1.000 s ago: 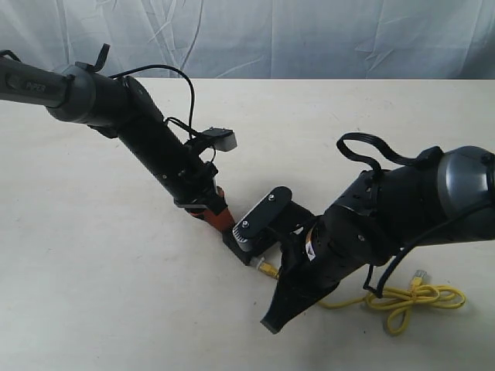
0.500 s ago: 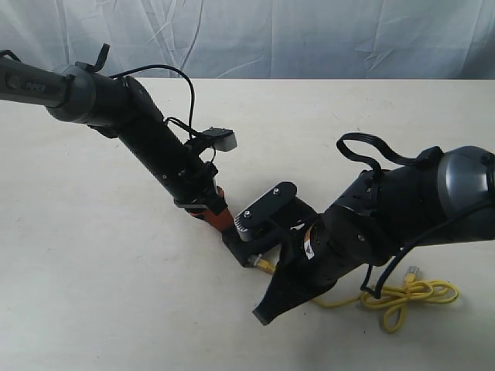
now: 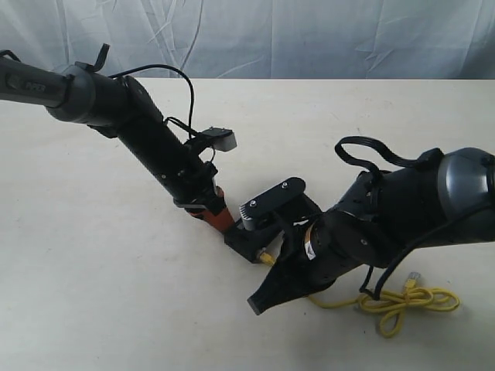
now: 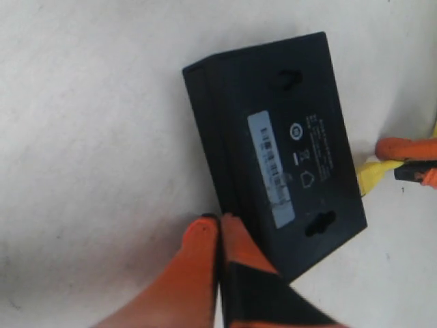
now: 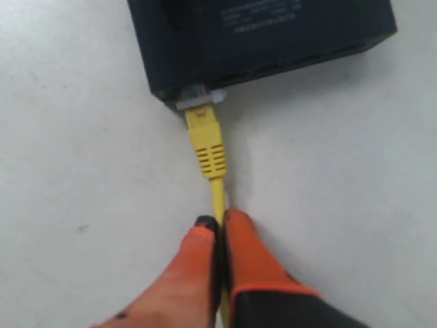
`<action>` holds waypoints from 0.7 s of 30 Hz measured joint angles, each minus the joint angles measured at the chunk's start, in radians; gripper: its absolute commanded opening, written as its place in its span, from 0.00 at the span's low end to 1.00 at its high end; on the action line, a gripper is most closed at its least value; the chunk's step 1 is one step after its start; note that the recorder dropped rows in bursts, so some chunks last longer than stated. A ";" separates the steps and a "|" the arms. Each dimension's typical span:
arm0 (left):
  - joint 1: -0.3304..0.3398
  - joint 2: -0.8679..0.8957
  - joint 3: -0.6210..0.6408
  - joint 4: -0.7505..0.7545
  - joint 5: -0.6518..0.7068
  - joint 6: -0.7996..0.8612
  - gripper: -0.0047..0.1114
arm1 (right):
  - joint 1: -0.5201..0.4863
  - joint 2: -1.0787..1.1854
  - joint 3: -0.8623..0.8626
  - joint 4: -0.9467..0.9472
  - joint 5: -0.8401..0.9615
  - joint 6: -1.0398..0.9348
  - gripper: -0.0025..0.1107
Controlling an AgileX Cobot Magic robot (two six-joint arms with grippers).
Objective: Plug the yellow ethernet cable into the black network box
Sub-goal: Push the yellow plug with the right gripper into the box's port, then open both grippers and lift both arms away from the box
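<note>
Black network box (image 4: 273, 143) lies flat on the bench (image 3: 93, 255) between the two arms, label face up. Left end effector (image 4: 217, 229): fingers pressed together with nothing between them, tips touching the box side opposite the port, near a corner. Reads as a backstop. Right end effector (image 5: 218, 229): pinching the yellow ethernet cable (image 5: 208, 154) just behind the ribbed boot, with the clear plug (image 5: 200, 100) at the port mouth. Box looks light, smooth plastic, so it will likely skate on the bench under push; the brace matters. Cable is thin and floppy and may buckle when held this far back. The boot looks stiffer and the better hold. Plug is probably brittle, so no side load. Can't tell whether it's seated or only at the mouth; the port is dark. In the exterior view the right arm hides its own fingers and most of the box. Looped bundle (image 3: 406, 297) lies slack beside that arm.
</note>
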 measured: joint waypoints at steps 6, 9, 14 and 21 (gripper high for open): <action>0.000 0.000 0.000 0.000 -0.002 0.010 0.04 | 0.000 0.000 0.000 -0.016 -0.022 0.000 0.30; 0.009 -0.010 0.000 0.016 -0.036 -0.021 0.04 | 0.000 -0.005 0.000 -0.018 -0.039 0.000 0.41; 0.072 -0.090 0.004 0.159 -0.115 -0.168 0.04 | -0.031 -0.071 0.000 0.029 0.011 0.015 0.29; 0.182 -0.369 0.097 0.304 -0.207 -0.372 0.04 | -0.199 -0.299 0.000 0.101 0.165 0.023 0.02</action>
